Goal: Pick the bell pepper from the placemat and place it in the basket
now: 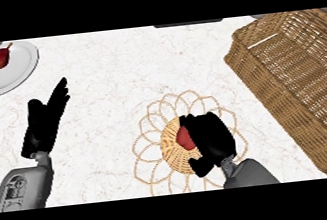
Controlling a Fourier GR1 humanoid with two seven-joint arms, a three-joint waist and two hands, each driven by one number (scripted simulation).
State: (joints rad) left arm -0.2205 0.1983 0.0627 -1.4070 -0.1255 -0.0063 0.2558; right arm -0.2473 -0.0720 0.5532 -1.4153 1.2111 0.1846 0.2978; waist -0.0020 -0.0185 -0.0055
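Right robot hand [214, 139] is over bell pepper [185, 139] on placemat [171, 157]; grasp not yet made, I judge. Lift and carry to basket [291, 79] remain.

We see a white marbled counter [117, 61] filling the frame. On it, at upper left, sits a white round plate [11, 81]. At lower centre lies a round woven placemat [172, 154] with a looped lace edge. Along the right side stands a long wicker basket [297, 83], set at a slant. A dark object [187, 23] shows at the top edge.
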